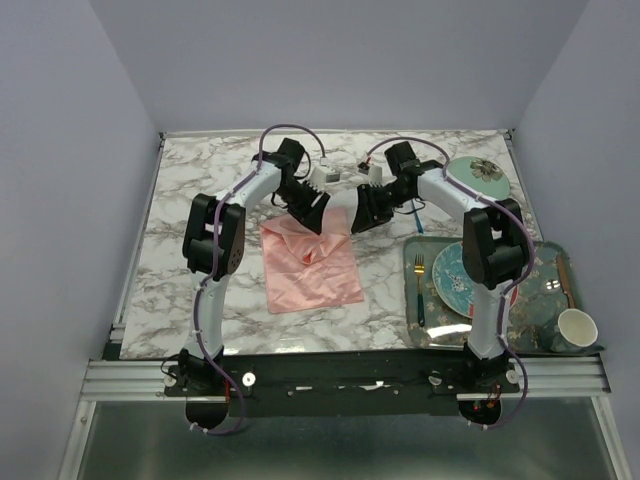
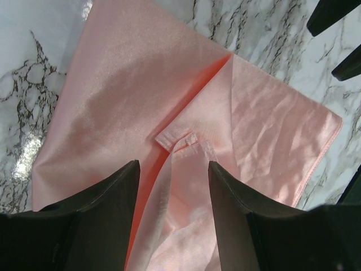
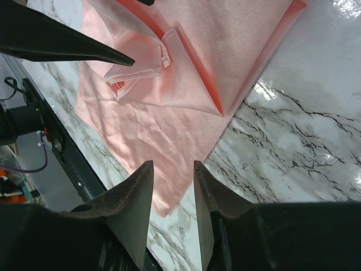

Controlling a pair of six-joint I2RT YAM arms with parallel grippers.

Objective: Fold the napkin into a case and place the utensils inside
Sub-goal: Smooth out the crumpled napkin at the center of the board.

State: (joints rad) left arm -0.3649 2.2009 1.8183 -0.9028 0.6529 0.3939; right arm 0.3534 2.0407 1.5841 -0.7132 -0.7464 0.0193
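Both left fingers [image 2: 121, 197] are seen apart in the left wrist view, set astride a raised flap of the napkin [image 2: 113, 96]; nothing is clamped between them. The salmon-pink cloth is spread on the marble bench [image 2: 22, 68], with 1 corner turned back toward its middle. 2 dark fingertips of the other arm are glimpsed at the upper right edge.

In the right wrist view the right fingers [image 3: 132, 197] are likewise held apart, by a narrower gap, and nothing is gripped. They are poised above an edge of the napkin [image 3: 169, 113], where the cloth gives way to bare bench [image 3: 293, 130]. The turned-back corner is seen beyond, just beside 1 of the left fingers [image 3: 56, 42].

In the top view the napkin [image 1: 312, 268] is found on the middle of the bench [image 1: 175, 190], between the 2 arms, with its far edge beneath both sets of fingers. A patterned teal tray [image 1: 545, 262] is set at the near right. On it are carried a teal plate [image 1: 455, 275], partly hidden by the right arm, a fork [image 1: 419, 290] with a gold head and teal handle left of the plate, a cup [image 1: 577, 328] at the near right corner, and a slim copper spoon [image 1: 567, 280] along the right side. A pale floral dish [image 1: 480, 178] is placed on the bench beyond the tray.
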